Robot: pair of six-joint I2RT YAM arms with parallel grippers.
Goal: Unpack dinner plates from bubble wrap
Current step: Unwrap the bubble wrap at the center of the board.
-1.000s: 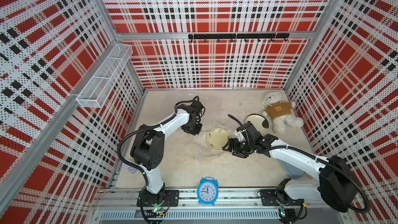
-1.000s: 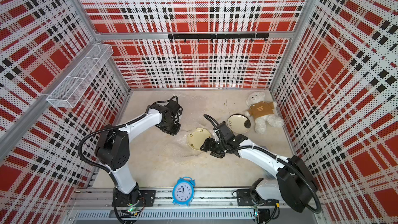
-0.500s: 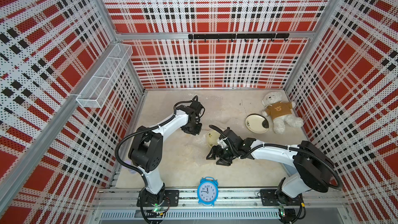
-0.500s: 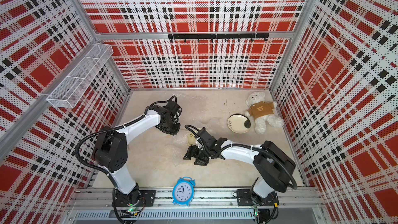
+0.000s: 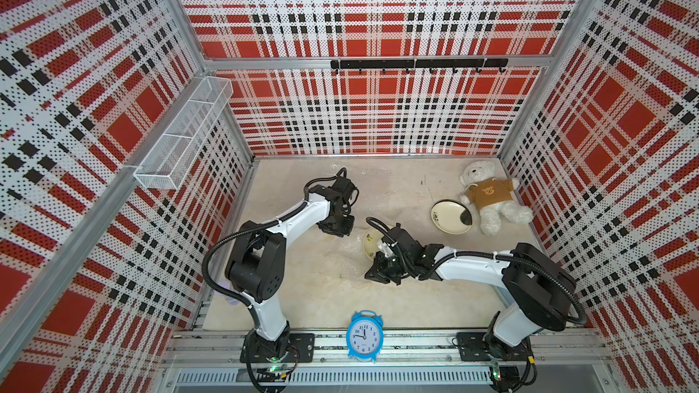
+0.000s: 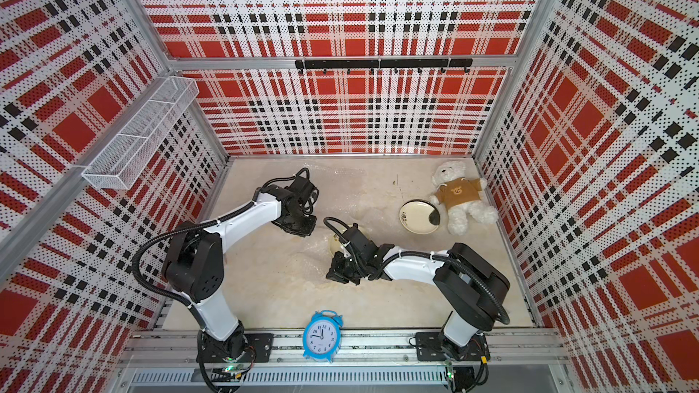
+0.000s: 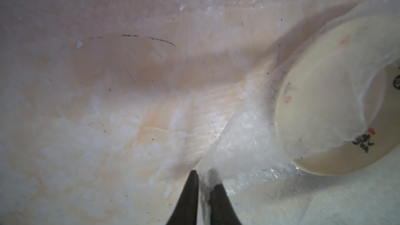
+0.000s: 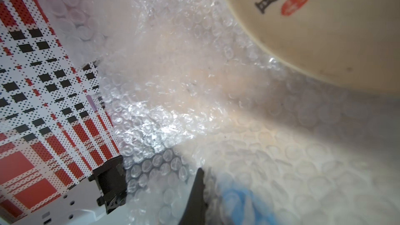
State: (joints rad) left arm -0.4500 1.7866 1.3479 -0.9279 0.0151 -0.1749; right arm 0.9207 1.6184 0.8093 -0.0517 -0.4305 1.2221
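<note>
A cream dinner plate [image 5: 370,240] with dark marks lies mid-table on crinkly clear bubble wrap [image 5: 342,258], and my right arm partly covers it. In the left wrist view a fold of the bubble wrap [image 7: 242,130] lies over part of this plate [image 7: 324,113]. My left gripper [image 7: 203,175] is part open around an edge of that wrap, left of the plate in both top views [image 6: 295,225]. My right gripper [image 8: 205,182] is shut on the bubble wrap [image 8: 173,96] just in front of the plate [image 8: 324,29]; one finger is hidden behind wrap. A second, yellowish dark-rimmed plate [image 5: 452,217] lies bare.
A white teddy bear [image 5: 488,194] in a brown shirt lies at the back right, touching the bare plate. A blue alarm clock [image 5: 364,336] stands on the front rail. A wire basket [image 5: 185,134] hangs on the left wall, and a hook rail [image 5: 418,64] on the back wall.
My right arm swung from beside the far plate to the front of the near plate. There its jaws closed on the wrap. My left gripper stayed in place.
</note>
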